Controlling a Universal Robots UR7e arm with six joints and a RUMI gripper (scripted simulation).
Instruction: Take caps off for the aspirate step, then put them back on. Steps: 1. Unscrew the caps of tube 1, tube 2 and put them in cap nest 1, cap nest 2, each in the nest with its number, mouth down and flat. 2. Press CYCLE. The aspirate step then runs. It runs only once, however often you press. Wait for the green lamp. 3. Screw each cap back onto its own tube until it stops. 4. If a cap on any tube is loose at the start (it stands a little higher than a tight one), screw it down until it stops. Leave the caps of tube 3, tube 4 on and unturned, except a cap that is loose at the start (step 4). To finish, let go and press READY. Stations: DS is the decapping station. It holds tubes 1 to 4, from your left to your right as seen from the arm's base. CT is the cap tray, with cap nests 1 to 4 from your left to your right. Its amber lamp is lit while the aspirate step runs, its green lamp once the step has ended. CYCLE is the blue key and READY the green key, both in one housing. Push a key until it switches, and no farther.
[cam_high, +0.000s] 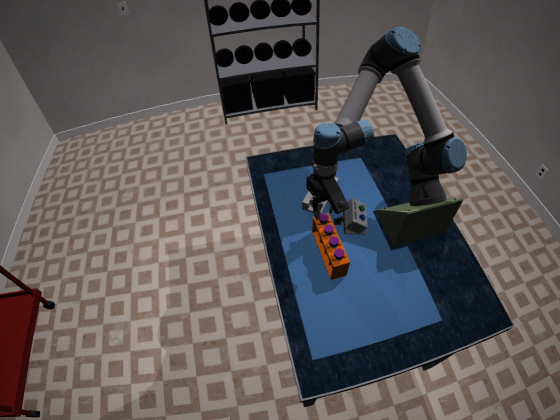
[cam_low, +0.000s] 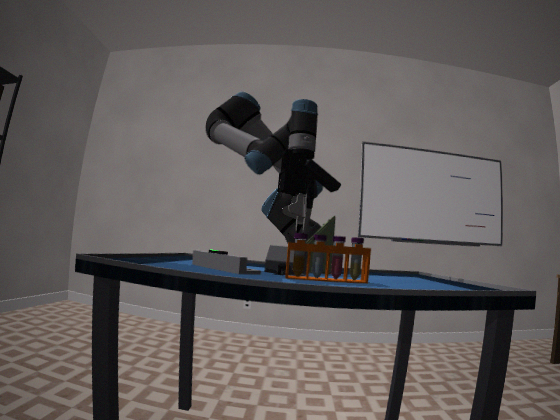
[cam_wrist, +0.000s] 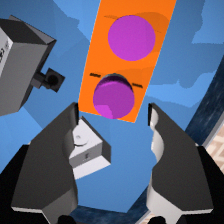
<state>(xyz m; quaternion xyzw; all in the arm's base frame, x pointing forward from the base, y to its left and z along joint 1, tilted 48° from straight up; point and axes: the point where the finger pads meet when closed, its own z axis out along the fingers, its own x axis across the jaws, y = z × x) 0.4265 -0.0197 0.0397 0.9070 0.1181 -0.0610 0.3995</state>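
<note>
With its fingers apart and nothing between them, the tool (cam_high: 328, 212) (cam_low: 300, 229) (cam_wrist: 113, 104) hangs over the end of the orange rack (cam_high: 330, 260) (cam_low: 327, 247) (cam_wrist: 95, 85) nearest the cap tray (cam_high: 308, 202) (cam_low: 220, 261) (cam_wrist: 102, 157), above the end purple cap (cam_high: 324, 218) (cam_low: 300, 236) (cam_wrist: 113, 98). All four tubes stand upright in the rack, each with a purple cap on top. Beyond that same end of the rack lies the cap tray, a green lamp (cam_low: 214, 250) lit on it. On the arm-base side of the rack, the key housing (cam_high: 356, 217) (cam_low: 276, 259) (cam_wrist: 22, 70) sits on the table (cam_high: 375, 320) (cam_low: 300, 296) (cam_wrist: 200, 107).
</note>
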